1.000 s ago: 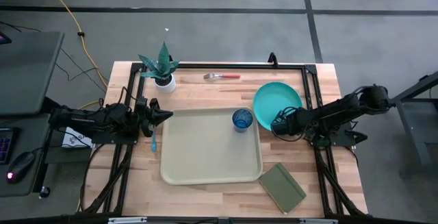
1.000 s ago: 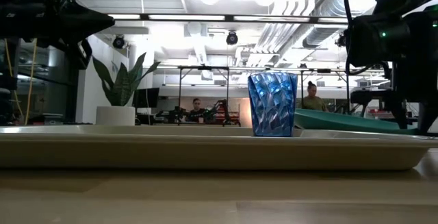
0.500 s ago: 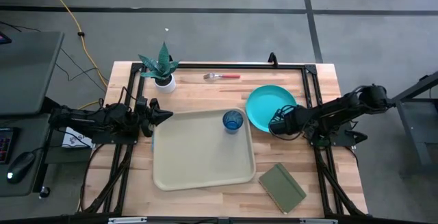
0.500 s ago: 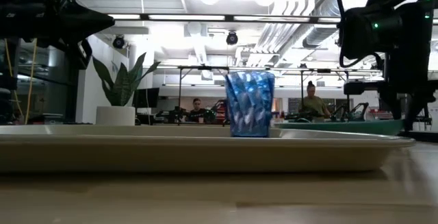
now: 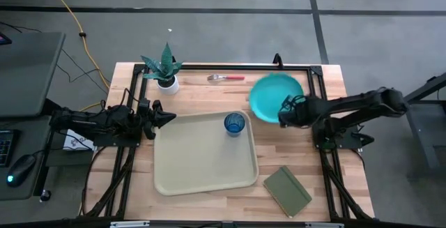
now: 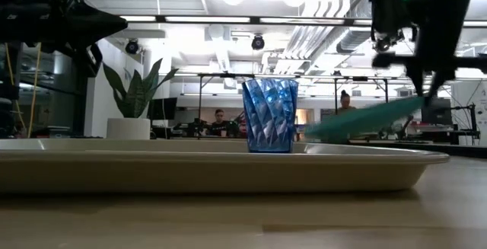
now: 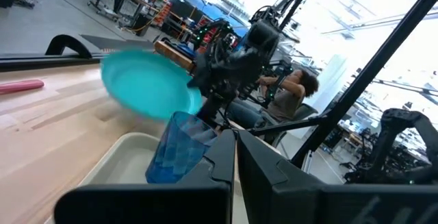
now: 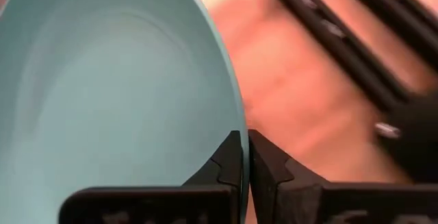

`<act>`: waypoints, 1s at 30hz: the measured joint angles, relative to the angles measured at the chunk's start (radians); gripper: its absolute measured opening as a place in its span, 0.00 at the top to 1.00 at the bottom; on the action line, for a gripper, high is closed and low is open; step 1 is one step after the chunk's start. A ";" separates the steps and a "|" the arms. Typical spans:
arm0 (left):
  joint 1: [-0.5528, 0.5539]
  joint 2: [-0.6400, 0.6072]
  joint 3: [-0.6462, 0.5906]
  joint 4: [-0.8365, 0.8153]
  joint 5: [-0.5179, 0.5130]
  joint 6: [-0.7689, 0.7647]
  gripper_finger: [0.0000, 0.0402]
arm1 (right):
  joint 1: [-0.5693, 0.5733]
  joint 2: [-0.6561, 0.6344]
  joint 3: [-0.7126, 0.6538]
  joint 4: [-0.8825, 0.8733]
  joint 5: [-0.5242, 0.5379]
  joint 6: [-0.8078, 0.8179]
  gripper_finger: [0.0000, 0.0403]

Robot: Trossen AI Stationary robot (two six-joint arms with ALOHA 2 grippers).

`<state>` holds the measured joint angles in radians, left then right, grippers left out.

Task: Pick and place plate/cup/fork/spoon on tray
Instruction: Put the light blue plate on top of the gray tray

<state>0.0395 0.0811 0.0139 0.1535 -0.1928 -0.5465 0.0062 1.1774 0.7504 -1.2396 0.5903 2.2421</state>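
Right pincer (image 5: 283, 114) clamps the rim of the round, smooth turquoise plate (image 5: 272, 94), tilted above the tabletop (image 5: 209, 92); left pincer (image 5: 167, 118) clenched, empty

Even, bright light falls from above on the bench (image 5: 209, 92), with only soft, short shadows beside the tray (image 5: 202, 151). In the low view, ceiling lamps behind the cup (image 6: 269, 115) blow out to white and leave the arms as dark silhouettes. The plate (image 6: 358, 119) is smeared by motion blur there, and in the left wrist view.
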 joint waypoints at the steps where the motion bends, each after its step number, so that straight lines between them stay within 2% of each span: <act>1: 0.000 0.000 0.000 0.000 0.000 0.000 1.00 | -0.011 -0.019 0.010 0.009 0.036 -0.015 1.00; 4: 0.000 0.000 0.000 0.000 0.000 0.000 1.00 | -0.041 -0.066 0.039 0.034 0.124 -0.074 1.00; 6: 0.000 0.000 0.000 0.000 0.000 0.000 1.00 | -0.060 -0.091 0.060 0.112 0.158 -0.161 1.00; 9: 0.000 0.000 0.000 0.000 0.000 0.000 1.00 | -0.083 -0.112 0.081 0.311 0.176 -0.373 1.00; 12: 0.000 0.000 0.000 0.000 0.000 0.000 1.00 | -0.106 -0.108 0.101 0.590 0.138 -0.650 1.00; 15: 0.000 0.000 0.000 0.000 0.000 0.000 1.00 | -0.131 -0.077 0.131 0.873 0.030 -0.948 1.00; 18: 0.000 0.000 0.000 0.000 0.000 0.000 1.00 | -0.145 -0.013 0.209 1.024 -0.123 -1.202 1.00; 20: 0.000 0.000 0.000 0.000 0.000 0.000 1.00 | -0.143 0.048 0.295 1.031 -0.229 -1.318 1.00; 23: 0.000 0.000 0.000 0.000 0.000 0.000 1.00 | -0.129 0.159 0.441 0.952 -0.367 -1.460 1.00; 30: 0.000 0.000 0.000 0.000 0.000 0.000 1.00 | -0.039 0.392 0.719 0.834 -0.594 -1.674 1.00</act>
<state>0.0399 0.0812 0.0142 0.1535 -0.1928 -0.5467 -0.0329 1.5694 1.4697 -0.4059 -0.0034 0.5679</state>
